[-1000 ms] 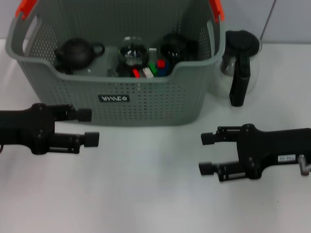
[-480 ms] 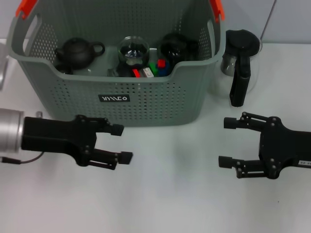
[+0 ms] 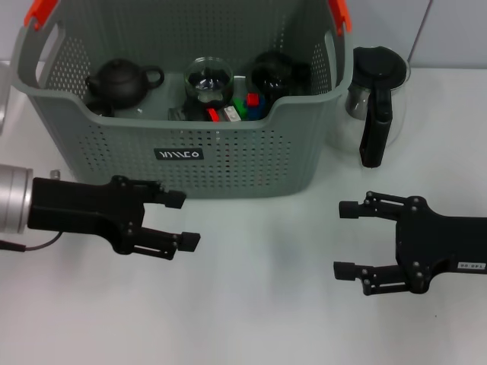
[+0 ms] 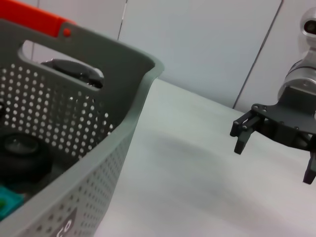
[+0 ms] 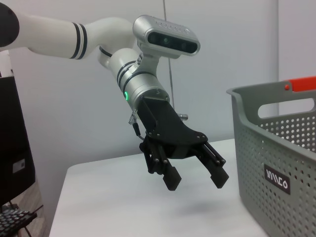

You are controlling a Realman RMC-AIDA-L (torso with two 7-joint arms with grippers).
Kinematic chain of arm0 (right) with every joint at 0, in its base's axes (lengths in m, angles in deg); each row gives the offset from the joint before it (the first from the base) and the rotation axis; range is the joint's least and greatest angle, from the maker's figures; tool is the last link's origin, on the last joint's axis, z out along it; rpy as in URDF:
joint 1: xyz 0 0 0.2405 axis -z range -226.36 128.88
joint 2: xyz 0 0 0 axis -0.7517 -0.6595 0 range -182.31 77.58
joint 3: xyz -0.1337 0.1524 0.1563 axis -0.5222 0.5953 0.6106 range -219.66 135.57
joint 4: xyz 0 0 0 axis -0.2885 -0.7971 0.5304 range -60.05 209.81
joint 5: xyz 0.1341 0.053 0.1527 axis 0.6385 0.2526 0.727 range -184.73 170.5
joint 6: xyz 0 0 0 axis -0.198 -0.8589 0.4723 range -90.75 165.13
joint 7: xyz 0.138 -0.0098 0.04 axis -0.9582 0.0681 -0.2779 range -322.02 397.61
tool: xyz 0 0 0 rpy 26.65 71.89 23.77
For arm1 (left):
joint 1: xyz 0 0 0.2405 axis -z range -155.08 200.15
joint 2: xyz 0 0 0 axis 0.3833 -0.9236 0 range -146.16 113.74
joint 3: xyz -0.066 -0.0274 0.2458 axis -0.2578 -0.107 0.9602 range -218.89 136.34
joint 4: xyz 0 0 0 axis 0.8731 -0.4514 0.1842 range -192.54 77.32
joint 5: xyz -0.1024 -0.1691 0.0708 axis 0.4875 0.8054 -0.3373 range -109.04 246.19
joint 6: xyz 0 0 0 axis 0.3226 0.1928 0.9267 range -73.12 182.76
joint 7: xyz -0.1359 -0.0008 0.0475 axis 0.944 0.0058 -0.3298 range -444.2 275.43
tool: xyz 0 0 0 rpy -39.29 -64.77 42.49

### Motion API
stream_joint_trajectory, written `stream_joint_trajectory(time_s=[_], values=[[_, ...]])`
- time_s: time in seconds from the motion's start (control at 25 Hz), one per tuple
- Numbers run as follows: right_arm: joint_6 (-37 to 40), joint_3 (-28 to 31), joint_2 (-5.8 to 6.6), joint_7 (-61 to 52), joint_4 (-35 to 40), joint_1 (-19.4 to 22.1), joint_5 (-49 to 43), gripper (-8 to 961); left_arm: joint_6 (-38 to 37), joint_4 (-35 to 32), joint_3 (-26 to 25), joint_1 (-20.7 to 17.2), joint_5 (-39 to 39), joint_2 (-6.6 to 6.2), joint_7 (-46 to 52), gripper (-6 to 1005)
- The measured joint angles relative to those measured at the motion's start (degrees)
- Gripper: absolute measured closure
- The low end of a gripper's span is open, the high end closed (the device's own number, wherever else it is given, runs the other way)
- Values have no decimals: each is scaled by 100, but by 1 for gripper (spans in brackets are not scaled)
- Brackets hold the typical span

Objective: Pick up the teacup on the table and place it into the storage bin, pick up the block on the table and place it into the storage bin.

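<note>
The grey perforated storage bin (image 3: 228, 163) stands at the back of the white table, also visible in the left wrist view (image 4: 106, 111) and the right wrist view (image 5: 276, 163). Inside it sit a glass teacup (image 3: 208, 78) and small red, green and blue blocks (image 3: 242, 106). My left gripper (image 3: 183, 220) hovers open and empty in front of the bin's left half; the right wrist view shows it too (image 5: 195, 178). My right gripper (image 3: 344, 239) is open and empty in front of the bin's right corner, and appears in the left wrist view (image 4: 274, 157).
In the bin a black teapot (image 3: 122, 82) sits at the left and a dark round vessel (image 3: 275, 72) at the right. A glass carafe with a black lid and handle (image 3: 374, 103) stands just right of the bin. Bare table lies between the grippers.
My left gripper came in from the left edge toward the middle, then eased back a little. The right gripper shifted right. Both stayed open.
</note>
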State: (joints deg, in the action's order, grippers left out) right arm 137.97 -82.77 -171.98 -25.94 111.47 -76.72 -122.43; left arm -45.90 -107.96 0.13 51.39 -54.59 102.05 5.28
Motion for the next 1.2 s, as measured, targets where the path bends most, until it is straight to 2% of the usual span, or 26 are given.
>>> stream_joint_trajectory(time_s=[1.2], values=[[-41,-130,-8,-69,-20,-88,-8,39,166,8,8,-47,-131,45,-2,155]])
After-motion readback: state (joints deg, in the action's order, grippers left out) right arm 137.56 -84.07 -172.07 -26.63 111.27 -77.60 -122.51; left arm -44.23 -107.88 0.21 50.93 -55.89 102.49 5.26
